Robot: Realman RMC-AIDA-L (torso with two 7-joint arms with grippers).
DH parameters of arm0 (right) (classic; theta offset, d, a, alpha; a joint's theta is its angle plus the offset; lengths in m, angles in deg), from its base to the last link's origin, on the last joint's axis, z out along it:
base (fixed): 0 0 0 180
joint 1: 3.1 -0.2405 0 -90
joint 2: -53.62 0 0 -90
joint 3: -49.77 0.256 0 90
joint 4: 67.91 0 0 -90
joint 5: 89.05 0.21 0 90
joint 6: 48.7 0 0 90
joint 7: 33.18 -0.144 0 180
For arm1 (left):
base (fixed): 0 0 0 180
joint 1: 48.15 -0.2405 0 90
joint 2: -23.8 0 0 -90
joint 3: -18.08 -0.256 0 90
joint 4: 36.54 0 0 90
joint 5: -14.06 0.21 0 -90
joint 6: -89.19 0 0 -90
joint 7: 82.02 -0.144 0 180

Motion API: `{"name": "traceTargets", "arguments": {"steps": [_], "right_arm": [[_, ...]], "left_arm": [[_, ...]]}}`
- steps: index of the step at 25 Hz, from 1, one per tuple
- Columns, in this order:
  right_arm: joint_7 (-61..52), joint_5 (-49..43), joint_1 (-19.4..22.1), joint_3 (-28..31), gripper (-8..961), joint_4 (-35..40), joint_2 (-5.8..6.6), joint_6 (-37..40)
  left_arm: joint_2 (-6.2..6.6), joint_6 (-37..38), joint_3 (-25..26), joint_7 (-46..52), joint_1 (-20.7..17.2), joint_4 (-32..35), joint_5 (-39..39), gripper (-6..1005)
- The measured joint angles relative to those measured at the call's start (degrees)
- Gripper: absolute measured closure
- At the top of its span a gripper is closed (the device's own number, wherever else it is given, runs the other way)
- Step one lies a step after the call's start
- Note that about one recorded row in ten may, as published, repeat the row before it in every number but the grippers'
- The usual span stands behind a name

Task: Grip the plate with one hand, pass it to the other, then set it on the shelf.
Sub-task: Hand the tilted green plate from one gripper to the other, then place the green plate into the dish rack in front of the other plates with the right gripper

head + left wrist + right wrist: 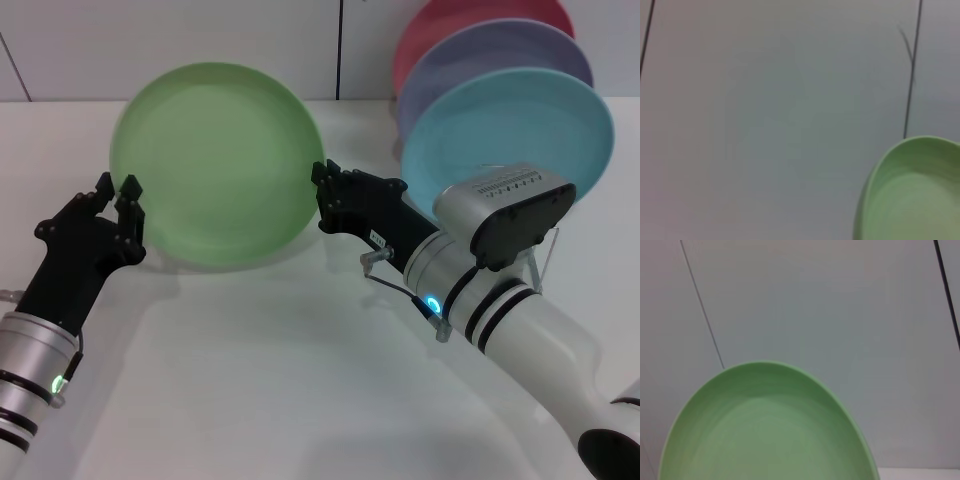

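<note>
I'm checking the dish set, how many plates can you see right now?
4. The green plate is held up between the left pincer and right pincer; turquoise, lavender and pink plates stand behind the right arm. More may be hidden.

No readable text, faint illegible marks on right arm's grey housing point(508, 192)

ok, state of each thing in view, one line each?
green plate: held up off the table, tilted, face toward the camera
left gripper: at the plate's left rim
right gripper: at the plate's right rim
blue plate: upright in rack
purple plate: upright behind it
</note>
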Motion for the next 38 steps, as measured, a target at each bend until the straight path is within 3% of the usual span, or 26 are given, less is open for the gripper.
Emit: {"name": "traceTargets", "arguments": {"steps": [10,16,26,38], "right_arm": [[0.21,-0.07,-0.04,0.2,920,-0.22,-0.09,0.16],[0.46,-0.07,0.24,0.65,921,0.03,-0.09,0.26],[0.52,-0.14,0.31,1.37,926,0.51,-0.03,0.26],[1.2,-3.35,-0.6,1.43,930,3.48,0.15,4.92]], "left_arm": [[-0.04,-1.71,1.66,0.37,-1.43,0.08,0.87,554],[0.13,-1.72,2.24,0.99,-2.15,0.47,0.62,485],[0.45,-4.51,4.38,1.48,-3.44,0.93,0.39,485],[0.65,-5.34,10.04,12.97,-5.57,8.89,0.11,485]]}}
